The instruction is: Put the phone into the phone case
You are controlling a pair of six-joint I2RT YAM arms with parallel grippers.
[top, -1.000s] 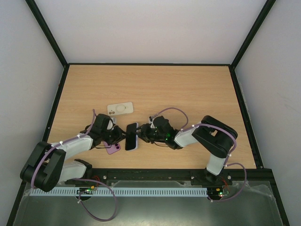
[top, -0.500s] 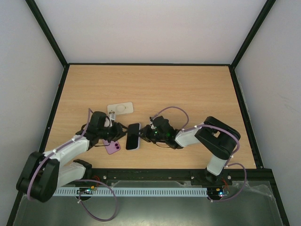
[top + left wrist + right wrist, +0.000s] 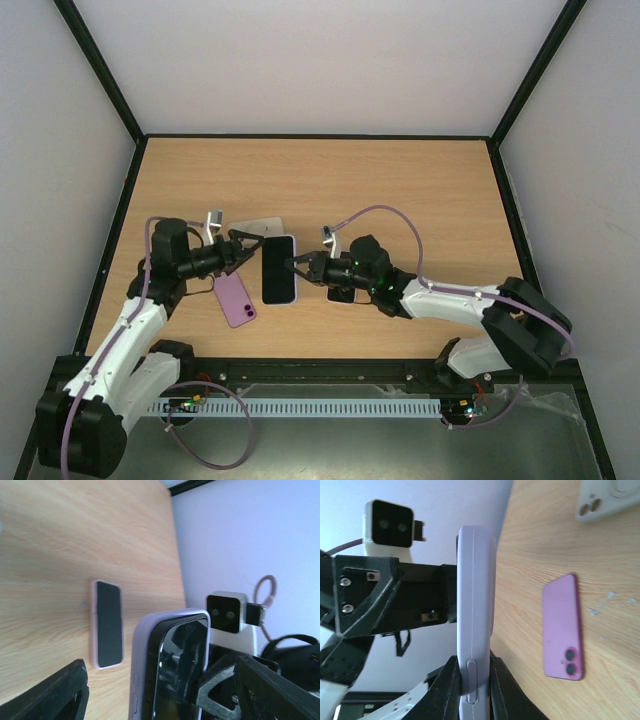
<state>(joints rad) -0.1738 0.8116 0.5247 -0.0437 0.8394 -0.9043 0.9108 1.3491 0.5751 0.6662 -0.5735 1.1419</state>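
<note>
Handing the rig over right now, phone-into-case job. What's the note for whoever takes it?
Left tool: open, beside the case, gripping nothing.
Right tool: shut on the edge of the lilac case, holding it raised.
Phone: only partly in that case, one long side still standing out, screen showing.
On the table: pink phone back up, beige case, third phone screen up under the right arm.
Left to do: press the phone fully in, set it down, let go.

arms [image 3: 125, 335]: white links, black joints | cables [image 3: 383, 208]: purple | wrist camera [image 3: 227, 612]: white
</note>
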